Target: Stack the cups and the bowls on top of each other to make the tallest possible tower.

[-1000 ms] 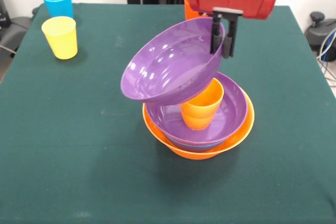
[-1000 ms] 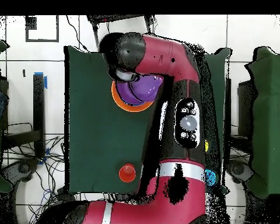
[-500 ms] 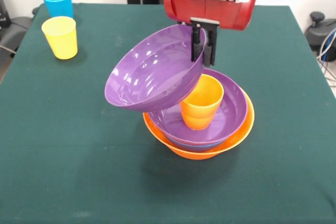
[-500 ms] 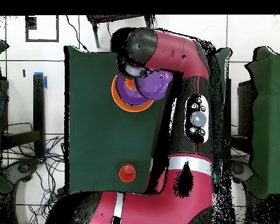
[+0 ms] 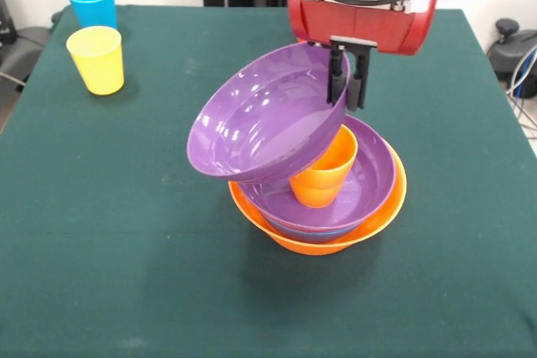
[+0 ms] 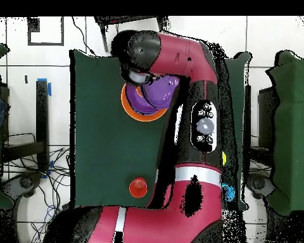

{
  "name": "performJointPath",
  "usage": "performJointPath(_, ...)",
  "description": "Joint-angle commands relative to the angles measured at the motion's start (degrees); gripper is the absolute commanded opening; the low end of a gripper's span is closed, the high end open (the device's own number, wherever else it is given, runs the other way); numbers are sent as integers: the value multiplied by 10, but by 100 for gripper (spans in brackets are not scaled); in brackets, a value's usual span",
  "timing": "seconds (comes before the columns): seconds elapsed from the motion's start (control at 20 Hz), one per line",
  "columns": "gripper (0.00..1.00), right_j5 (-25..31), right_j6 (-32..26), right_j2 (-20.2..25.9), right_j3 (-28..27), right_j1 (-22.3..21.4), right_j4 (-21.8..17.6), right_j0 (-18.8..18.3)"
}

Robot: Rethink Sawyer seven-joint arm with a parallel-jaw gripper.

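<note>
We see a glossy purple plastic bowl (image 5: 264, 115) over a second purple bowl (image 5: 369, 178), plain orange plastic cup (image 5: 323, 175), big orange base bowl (image 5: 336, 241). Yellow tumbler (image 5: 96, 59), light blue tumbler (image 5: 92, 2), red-orange cup (image 6: 138, 187). Dark green tablecloth (image 5: 109, 232). Black gripper (image 5: 346, 94), red arm housing (image 5: 361, 18).
</note>
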Motion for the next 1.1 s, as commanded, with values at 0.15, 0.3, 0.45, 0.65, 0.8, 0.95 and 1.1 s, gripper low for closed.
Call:
performJointPath(0.15, 0, 50, -29, 28, -15, 2, -37, 19)
performJointPath(0.3, 0, 48, -25, 27, -16, 3, -36, 21)
performJointPath(0.45, 0, 47, -23, 26, -16, 3, -37, 23)
performJointPath(0.65, 0, 47, -24, 21, -17, 3, -42, 27)
performJointPath(0.8, 0, 41, -22, 19, -16, 4, -43, 30)
performJointPath(0.95, 0, 37, -21, 18, -16, 5, -43, 32)
performJointPath(1.1, 0, 38, -20, 15, -17, 5, -46, 35)
